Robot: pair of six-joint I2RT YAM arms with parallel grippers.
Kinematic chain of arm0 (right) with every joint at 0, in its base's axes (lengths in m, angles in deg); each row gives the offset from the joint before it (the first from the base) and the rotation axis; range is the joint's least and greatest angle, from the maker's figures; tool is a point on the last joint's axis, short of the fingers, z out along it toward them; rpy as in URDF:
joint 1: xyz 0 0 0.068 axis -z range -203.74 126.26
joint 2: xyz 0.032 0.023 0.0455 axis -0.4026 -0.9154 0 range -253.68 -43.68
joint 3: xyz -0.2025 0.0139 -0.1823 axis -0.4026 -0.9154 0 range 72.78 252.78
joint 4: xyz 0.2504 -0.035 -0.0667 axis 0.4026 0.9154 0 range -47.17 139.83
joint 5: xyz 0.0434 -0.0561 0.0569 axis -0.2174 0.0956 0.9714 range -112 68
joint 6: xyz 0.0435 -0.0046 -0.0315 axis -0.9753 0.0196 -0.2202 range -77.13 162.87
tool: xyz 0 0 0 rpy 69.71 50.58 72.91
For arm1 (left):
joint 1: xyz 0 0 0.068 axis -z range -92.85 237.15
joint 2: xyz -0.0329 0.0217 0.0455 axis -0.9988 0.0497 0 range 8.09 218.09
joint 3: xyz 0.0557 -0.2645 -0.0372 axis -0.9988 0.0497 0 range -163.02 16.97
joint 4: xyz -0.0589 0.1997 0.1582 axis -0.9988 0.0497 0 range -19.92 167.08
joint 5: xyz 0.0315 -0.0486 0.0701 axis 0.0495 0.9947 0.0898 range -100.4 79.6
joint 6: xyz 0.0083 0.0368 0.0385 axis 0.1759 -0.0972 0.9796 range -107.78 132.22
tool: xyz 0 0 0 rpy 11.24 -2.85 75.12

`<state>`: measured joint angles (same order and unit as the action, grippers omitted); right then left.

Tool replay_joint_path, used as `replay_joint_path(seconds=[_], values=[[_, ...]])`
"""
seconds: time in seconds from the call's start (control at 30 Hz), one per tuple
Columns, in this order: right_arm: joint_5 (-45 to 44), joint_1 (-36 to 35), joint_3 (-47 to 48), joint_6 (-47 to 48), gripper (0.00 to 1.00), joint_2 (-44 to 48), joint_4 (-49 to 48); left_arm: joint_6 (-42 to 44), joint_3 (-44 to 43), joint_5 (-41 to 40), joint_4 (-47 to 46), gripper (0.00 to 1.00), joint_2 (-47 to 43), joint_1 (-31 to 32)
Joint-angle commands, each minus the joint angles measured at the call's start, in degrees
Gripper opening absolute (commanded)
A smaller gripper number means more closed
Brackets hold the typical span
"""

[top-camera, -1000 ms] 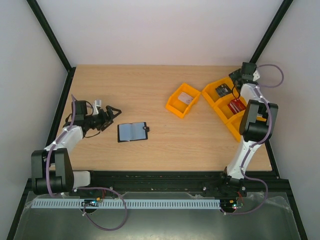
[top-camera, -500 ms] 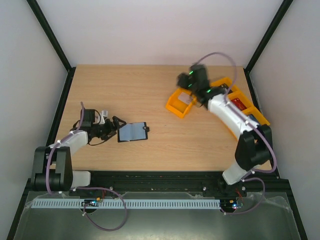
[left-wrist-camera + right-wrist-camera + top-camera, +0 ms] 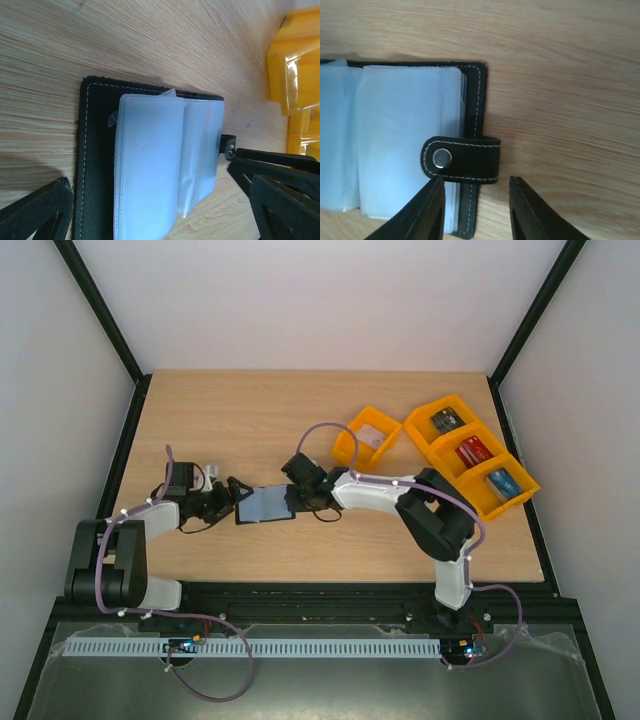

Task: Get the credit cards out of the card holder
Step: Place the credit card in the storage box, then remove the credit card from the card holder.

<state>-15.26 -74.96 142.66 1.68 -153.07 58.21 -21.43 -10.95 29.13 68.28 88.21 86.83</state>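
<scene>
The black card holder (image 3: 265, 505) lies open on the table, its pale blue-grey pockets facing up; I see no card in them. My left gripper (image 3: 234, 494) is open at its left edge, and in the left wrist view (image 3: 160, 192) the jaws straddle the card holder (image 3: 100, 150). My right gripper (image 3: 302, 492) is open at the right edge, and in the right wrist view (image 3: 475, 197) it stands just below the closing tab (image 3: 462, 160). A red credit card (image 3: 472, 450) lies in an orange tray.
A single orange tray (image 3: 350, 452) behind the card holder holds a pale card. A three-part orange tray (image 3: 420, 432) at the back right holds a dark card (image 3: 447, 420), the red card and a blue card (image 3: 503, 481). The single tray's edge also shows in the left wrist view (image 3: 300, 60).
My right arm has swung from the back right trays across the table to the card holder's tab side. My left gripper has moved right to the card holder's left edge.
</scene>
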Motion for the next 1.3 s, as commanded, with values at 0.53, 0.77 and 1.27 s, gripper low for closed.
replay_joint_path(seconds=[0.53,0.77,1.27], values=[[13.2,-0.3,5.1,-0.7,0.22,-7.1,-8.1,0.9,-1.9,-3.3,0.8,0.05,9.5,4.8],[12.7,4.6,-7.3,3.7,0.31,8.6,-17.8,15.0,-13.6,6.3,9.5,0.02,2.2,-0.1],[23.7,7.8,-15.0,16.6,0.72,39.8,-42.0,62.5,-65.9,27.5,65.3,0.02,-7.0,2.9]])
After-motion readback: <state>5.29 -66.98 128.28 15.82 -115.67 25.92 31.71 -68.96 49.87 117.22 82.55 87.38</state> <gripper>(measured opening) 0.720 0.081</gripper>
